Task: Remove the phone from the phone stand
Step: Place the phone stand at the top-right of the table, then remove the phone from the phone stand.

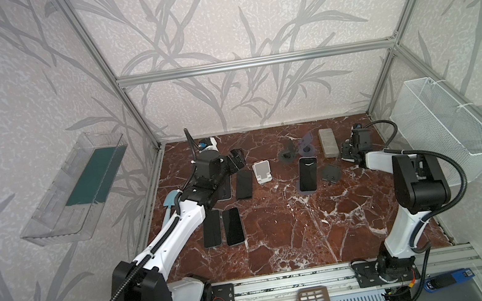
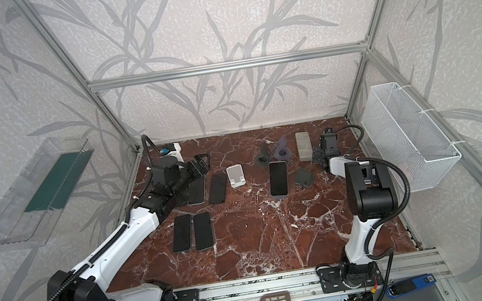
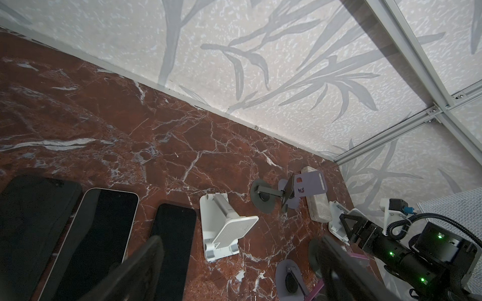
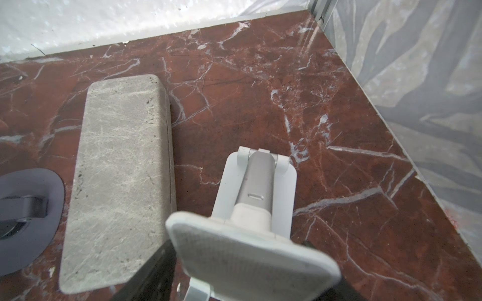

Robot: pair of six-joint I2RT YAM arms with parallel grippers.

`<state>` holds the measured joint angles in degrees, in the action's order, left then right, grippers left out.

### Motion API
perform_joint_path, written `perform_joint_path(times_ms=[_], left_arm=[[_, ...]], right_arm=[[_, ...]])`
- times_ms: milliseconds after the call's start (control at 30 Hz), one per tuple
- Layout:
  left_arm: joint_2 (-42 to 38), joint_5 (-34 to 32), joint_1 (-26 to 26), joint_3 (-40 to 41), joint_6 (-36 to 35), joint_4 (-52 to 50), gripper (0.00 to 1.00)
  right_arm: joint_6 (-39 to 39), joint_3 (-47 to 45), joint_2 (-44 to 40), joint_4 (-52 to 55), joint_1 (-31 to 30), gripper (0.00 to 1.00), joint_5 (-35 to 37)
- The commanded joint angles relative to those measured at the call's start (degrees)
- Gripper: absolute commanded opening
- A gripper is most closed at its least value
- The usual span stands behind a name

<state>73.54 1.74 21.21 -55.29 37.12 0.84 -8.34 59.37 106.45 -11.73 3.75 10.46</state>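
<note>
The table (image 1: 325, 226) is mostly bare marble. My left gripper (image 1: 236, 161) hangs with its jaws spread wide and empty. The right gripper (image 1: 349, 154) straddles a bare white stand (image 4: 257, 187); I cannot tell whether its jaws pinch the plate. One phone (image 1: 307, 175) rests on a purple stand. If I rise while pinching, I reckon that stand tips against the grey block (image 4: 117, 182).

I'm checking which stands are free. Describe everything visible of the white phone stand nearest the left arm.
The white phone stand is empty: flat white plastic-looking base, silver hinged post, tilted grey-padded cradle with two lips. It stands upright on the marble table, close to but apart from a black phone lying flat.
</note>
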Motion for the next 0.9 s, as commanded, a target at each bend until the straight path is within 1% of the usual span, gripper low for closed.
perform_joint_path(times_ms=[0, 200, 300, 333, 400, 533, 633, 733, 800, 867], left_arm=[[0.32, 0.68, -0.29, -1.35, 0.50, 0.74, 0.93], [1.07, 3.66, -0.34, -2.26, 0.32, 0.76, 0.93], [1.01, 1.81, -0.27, -2.21, 0.36, -0.03, 0.99], [0.73, 1.00, -0.21, -1.98, 0.24, -0.01, 0.99], [0.25, 0.28, -0.21, -1.67, -0.38, 0.42, 0.99], [-0.17, 0.98, -0.09, -1.67, -0.94, 0.73, 0.99], [-0.28, 1.98, 0.68, -1.81, -1.82, 0.93, 0.99], [0.39, 2.58, 2.55, -2.57, -3.15, 0.05, 0.97], [1.27, 1.51, 4.58, -3.59, -4.92, -1.62, 0.98], [2.35, 0.49, 7.11, -4.78, -6.89, -3.38, 0.97]], right_arm=[[-0.91, -0.28, -0.83, -0.24, 0.27, 0.82, 0.77], [-4.39, 1.37, -4.25, 4.65, 0.21, 0.90, 0.91], [-4.89, 2.14, -7.91, 7.37, 0.21, 0.93, 1.50], [-5.00, 2.14, -8.34, 7.98, 0.26, 0.94, 1.49], [-6.30, 1.52, -12.14, 8.74, 0.29, 0.96, 1.69], [-8.85, 0.10, -17.45, 10.29, -0.03, 0.96, -0.96], [-10.20, -3.02, -23.40, 10.45, -1.22, 0.94, -2.90], [-12.98, -9.03, -31.49, 9.69, -2.91, 0.91, -7.99], [-14.01, -14.92, -37.41, 8.03, -5.81, 0.89, -9.29], [-13.99, -19.88, -42.64, 6.80, -9.85, 0.89, -8.45]])
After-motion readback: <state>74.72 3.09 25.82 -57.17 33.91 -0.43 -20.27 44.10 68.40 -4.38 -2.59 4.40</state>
